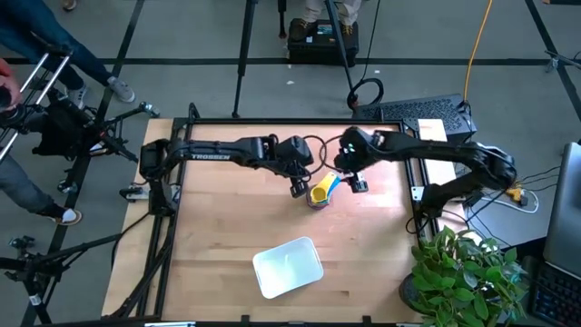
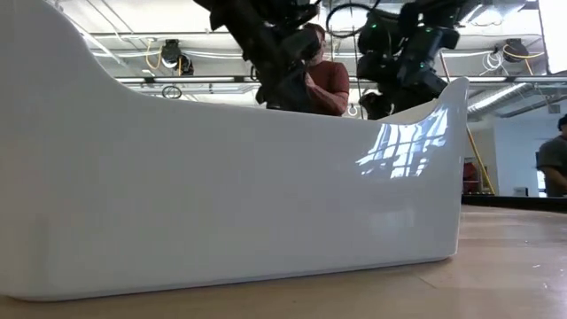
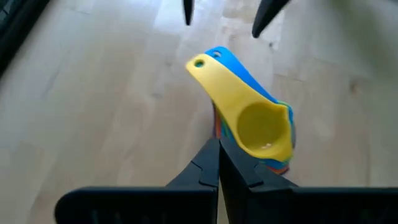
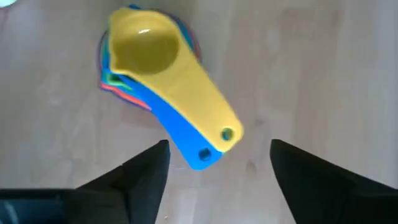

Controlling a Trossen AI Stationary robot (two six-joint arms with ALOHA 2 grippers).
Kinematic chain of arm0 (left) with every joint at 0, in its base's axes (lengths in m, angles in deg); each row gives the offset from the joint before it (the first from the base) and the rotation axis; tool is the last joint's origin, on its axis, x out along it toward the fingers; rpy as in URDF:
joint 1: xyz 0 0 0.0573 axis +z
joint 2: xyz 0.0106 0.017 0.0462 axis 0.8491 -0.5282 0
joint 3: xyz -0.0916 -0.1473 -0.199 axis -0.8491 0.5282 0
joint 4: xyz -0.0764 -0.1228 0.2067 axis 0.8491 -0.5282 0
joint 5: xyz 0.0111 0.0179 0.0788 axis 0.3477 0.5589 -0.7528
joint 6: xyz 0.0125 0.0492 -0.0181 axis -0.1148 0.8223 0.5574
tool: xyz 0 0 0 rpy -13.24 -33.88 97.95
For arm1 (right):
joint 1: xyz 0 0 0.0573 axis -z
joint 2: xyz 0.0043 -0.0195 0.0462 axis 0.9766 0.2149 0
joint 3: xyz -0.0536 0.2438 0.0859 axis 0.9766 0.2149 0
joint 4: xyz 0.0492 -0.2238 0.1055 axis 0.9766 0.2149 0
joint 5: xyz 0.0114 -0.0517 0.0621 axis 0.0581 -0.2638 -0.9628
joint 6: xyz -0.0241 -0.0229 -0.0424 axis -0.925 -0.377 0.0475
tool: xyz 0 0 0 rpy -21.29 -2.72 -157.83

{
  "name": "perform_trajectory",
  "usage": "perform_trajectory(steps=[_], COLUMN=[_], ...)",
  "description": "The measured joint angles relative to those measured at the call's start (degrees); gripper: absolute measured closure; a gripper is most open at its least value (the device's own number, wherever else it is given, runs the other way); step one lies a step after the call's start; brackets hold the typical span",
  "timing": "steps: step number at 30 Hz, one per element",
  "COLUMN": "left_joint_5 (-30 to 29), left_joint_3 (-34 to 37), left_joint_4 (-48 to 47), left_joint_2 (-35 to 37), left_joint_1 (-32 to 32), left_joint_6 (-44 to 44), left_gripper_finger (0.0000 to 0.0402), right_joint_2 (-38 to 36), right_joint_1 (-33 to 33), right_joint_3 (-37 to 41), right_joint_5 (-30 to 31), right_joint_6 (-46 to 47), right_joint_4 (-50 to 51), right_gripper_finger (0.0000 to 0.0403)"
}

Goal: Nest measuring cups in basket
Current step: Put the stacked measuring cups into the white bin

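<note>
Wooden table (image 1: 227,236), nested cups (image 1: 320,192), basket (image 1: 288,267) apart

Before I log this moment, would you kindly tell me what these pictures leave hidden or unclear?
- The measuring cups: the yellow cup covers the stack in both wrist views, so only coloured edges show and the number cannot be counted.
- Low view: the basket wall blocks the stack and the table behind it.
- Inside of the basket: too small in the high view to tell whether anything lies in it.
</note>
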Motion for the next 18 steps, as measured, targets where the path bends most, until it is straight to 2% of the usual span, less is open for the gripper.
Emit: perform_trajectory(steps=[5, 9, 14, 18], left_joint_5=[-0.3, -0.6, -0.6, -0.6], left_joint_3=[0.0, 0.0, 0.1, 1.0], left_joint_4=[-1.2, -2.3, -4.7, -4.8], left_joint_2=[0.1, 0.1, 1.1, 2.9], left_joint_1=[-2.0, -2.7, -3.8, -4.6], left_joint_6=[0.2, 0.4, 1.2, 1.6], left_gripper_finger=[0.0383, 0.0389, 0.0398, 0.0385], right_joint_2=[5.7, 8.5, 10.4, 10.5], right_joint_1=[-0.3, -1.1, -1.8, -2.4], right_joint_3=[-4.5, -4.9, -4.9, -5.2], right_joint_5=[-1.5, -1.6, -1.0, 1.7], right_joint_6=[-1.9, -2.5, -4.6, -7.0], right_joint_4=[3.5, 3.1, 2.8, 1.9], right_gripper_finger=[0.0114, 0.0106, 0.0102, 0.0102])
